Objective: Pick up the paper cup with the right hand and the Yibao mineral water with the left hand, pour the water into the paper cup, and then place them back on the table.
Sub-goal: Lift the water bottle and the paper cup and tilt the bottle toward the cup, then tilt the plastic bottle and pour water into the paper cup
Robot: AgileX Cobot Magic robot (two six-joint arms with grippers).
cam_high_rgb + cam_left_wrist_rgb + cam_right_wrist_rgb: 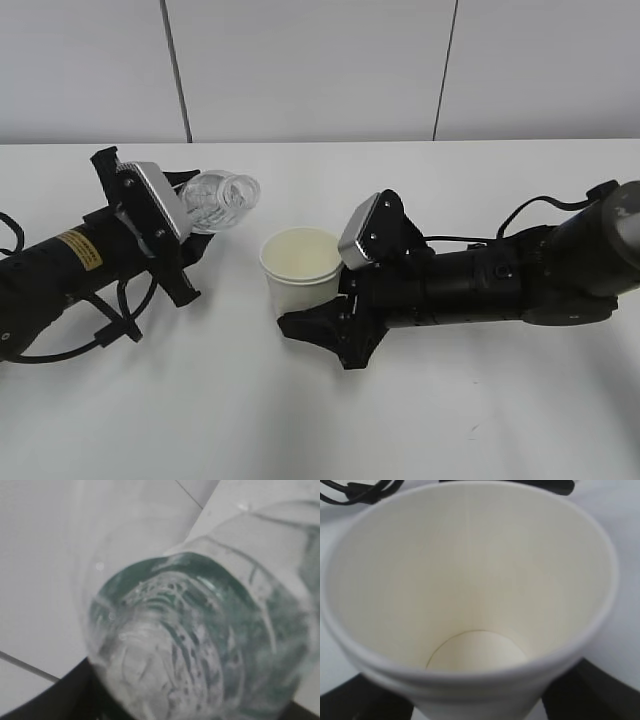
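While the left hand (pixel 150 225) lies low and nearly horizontal over the table (pixel 320 420), its wrist is angled up and to the right, with the silver-grey plate facing upward and the yellow sticker visible on the forearm. Its gripper is clamped on the Yibao mineral water (pixel 220 203), which is tipped almost onto its side, the uncapped mouth pointing right toward the paper cup (pixel 300 270). The bottle mouth sits just up and left of the cup rim, apart from it. The bottle is clear, thin-walled plastic with a ribbed neck; in the left wrist view its base (pixel 200 645) fills the picture, showing a green tint and moulded ridges.

The right hand (pixel 345 320) extends in from the right, also low and nearly level, its silver-grey plate tilted up beside the cup. Its black fingers are closed around the lower wall of the cup, which stands upright and slightly left of the table's centre. The cup is white paper, conical, with a rolled rim; the right wrist view shows a matte cream interior (pixel 470 580) and a flat round bottom. Whether the cup base touches the table cannot be told.
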